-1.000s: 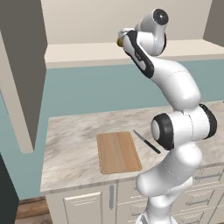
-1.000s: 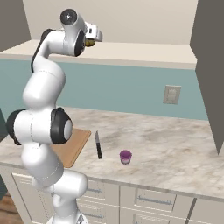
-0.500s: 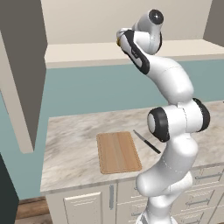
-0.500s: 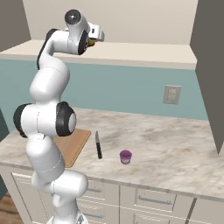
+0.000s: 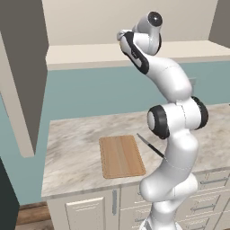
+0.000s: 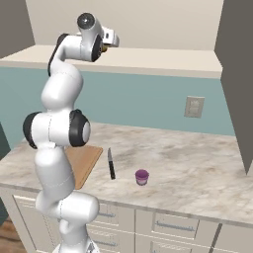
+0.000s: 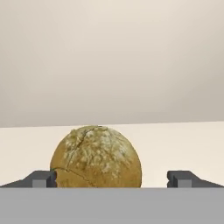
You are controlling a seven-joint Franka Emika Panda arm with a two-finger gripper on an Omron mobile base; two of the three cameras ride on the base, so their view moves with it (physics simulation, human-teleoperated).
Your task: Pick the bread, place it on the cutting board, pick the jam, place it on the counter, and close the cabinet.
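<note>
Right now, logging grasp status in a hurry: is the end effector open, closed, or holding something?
End effector: open, fingers either side of the bread, not yet clamped.

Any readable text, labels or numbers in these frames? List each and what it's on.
None: no readable text in these frames.
Jam: no label visible.
Bread: crust only, no markings.
Cutting board: bare wood grain.
Knife: plain dark handle and blade.
Wall outlet: blank plate.
Cabinet and counter: no signs or numbers.
</note>
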